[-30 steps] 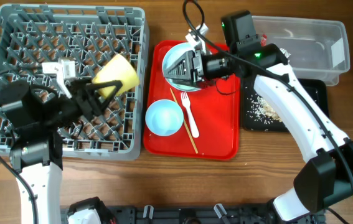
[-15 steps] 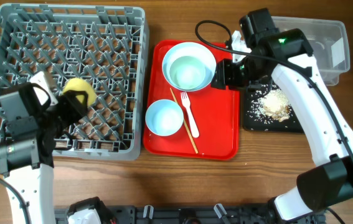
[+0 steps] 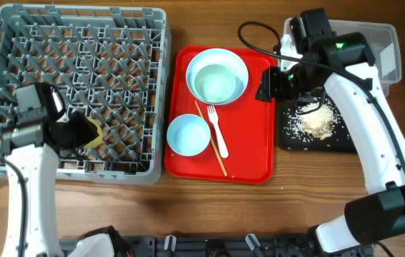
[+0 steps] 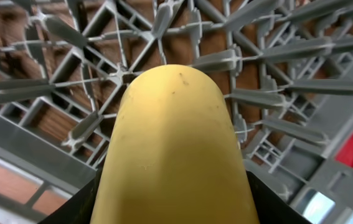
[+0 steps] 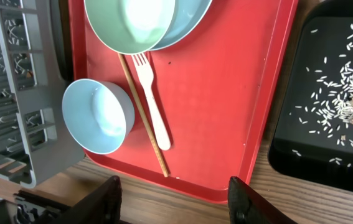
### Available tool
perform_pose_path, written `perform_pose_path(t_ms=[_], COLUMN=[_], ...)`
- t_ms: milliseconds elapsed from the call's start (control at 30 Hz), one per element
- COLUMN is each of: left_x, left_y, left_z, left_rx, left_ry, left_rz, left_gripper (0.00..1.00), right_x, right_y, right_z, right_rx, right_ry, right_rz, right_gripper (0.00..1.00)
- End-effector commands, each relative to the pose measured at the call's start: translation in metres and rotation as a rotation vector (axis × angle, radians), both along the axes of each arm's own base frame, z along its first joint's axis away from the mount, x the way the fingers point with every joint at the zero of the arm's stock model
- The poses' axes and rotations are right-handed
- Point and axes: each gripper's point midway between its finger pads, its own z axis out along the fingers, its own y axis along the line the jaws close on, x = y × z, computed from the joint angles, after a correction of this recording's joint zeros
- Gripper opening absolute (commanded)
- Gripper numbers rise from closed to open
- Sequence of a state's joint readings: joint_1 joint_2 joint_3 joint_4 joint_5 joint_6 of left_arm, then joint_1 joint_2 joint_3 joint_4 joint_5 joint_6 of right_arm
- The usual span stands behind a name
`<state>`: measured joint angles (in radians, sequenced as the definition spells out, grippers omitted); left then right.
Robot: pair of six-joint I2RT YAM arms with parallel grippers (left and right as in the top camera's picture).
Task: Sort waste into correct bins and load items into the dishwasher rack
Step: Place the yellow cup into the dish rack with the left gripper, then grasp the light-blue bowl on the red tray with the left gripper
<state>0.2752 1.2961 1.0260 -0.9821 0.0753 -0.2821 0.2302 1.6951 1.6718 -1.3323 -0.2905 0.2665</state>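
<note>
Yellow cup [image 4: 176,155] low over the front part of the dishwasher rack [image 3: 16,28]
The left gripper [image 3: 70,133] pinches the cup, whose long axis points away from it, down at the pegs. Setting it down seems the next move. The right gripper [image 5: 181,198], spread and empty, hangs at the right edge of the red tray [image 5: 238,93], nearer the larger bowl.

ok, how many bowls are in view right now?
2. The larger bowl sits on the plate at the far end of the red tray; the smaller bowl is nearer, left of the fork. None shows in the rack, but part of it is hidden.
</note>
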Motion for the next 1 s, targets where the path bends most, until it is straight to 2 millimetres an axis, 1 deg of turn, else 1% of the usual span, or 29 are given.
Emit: perform_pose_path(t_ms=[0,100,133,167,200,267,400,500,533,567,633,667,700,733,767,800,833,867,900,967], left_x=[0.006,0.009,0.011,0.013,0.014,0.017,0.028,0.042,0.049,0.055,0.062,0.064,0.064,0.063,0.057,0.053,0.050,0.047,0.044,0.038], left_y=[0.004,0.003,0.002,0.000,-0.003,-0.004,-0.011,-0.026,-0.037,-0.046,-0.070,-0.095,-0.107,-0.126,-0.161,-0.179,-0.197,-0.210,-0.229,-0.249], left_z=[-0.015,-0.028,-0.031,-0.034,-0.036,-0.035,-0.015,0.020,0.037,0.047,0.063,0.068,0.070,0.070,0.071,0.072,0.074,0.073,0.073,0.067], left_rx=[0.002,-0.019,-0.030,-0.048,-0.063,-0.069,-0.062,-0.024,-0.011,-0.001,0.018,0.018,0.013,0.001,-0.042,-0.066,-0.090,-0.098,-0.108,-0.118], left_ry=[0.052,0.085,0.089,0.092,0.093,0.080,0.009,-0.099,-0.156,-0.200,-0.275,-0.307,-0.315,-0.323,-0.337,-0.344,-0.357,-0.364,-0.374,-0.365], left_rz=[-0.006,-0.010,-0.012,-0.017,-0.021,-0.026,-0.058,-0.144,-0.183,-0.218,-0.329,-0.414,-0.452,-0.508,-0.621,-0.674,-0.725,-0.763,-0.817,-0.874], left_gripper=[0.32,0.54,0.67,0.87,1.00,1.00,1.00,1.00,1.00,1.00,1.00,1.00,1.00,1.00,1.00,1.00,1.00,1.00,1.00,1.00], right_x=[0.000,-0.001,-0.002,-0.003,-0.003,-0.005,-0.006,-0.004,-0.004,-0.003,-0.004,-0.005,-0.006,-0.007,-0.007,-0.008,-0.008,-0.008,-0.008,-0.008], right_y=[-0.001,-0.001,-0.001,-0.001,-0.001,-0.002,-0.006,-0.022,-0.031,-0.037,-0.049,-0.055,-0.056,-0.058,-0.058,-0.058,-0.058,-0.058,-0.058,-0.058], right_z=[0.014,0.013,0.013,0.013,0.013,0.012,0.012,0.021,0.027,0.031,0.041,0.046,0.048,0.049,0.050,0.049,0.049,0.049,0.049,0.049], right_rx=[0.005,0.004,0.003,0.003,0.003,0.000,-0.012,-0.013,-0.011,-0.009,-0.005,-0.008,-0.009,-0.010,-0.013,-0.014,-0.014,-0.014,-0.014,-0.014], right_ry=[-0.036,-0.030,-0.028,-0.025,-0.023,-0.016,-0.013,-0.040,-0.058,-0.071,-0.103,-0.125,-0.132,-0.137,-0.141,-0.139,-0.139,-0.139,-0.138,-0.136], right_rz=[-0.007,-0.007,-0.007,-0.007,-0.007,-0.006,-0.006,-0.052,-0.078,-0.094,-0.129,-0.126,-0.126,-0.122,-0.111,-0.110,-0.110,-0.111,-0.112,-0.112], right_gripper=[0.55,0.55,0.55,0.55,0.55,0.56,0.56,0.57,0.58,0.61,0.70,0.73,0.76,0.79,0.87,0.88,0.91,1.00,0.99,1.00])
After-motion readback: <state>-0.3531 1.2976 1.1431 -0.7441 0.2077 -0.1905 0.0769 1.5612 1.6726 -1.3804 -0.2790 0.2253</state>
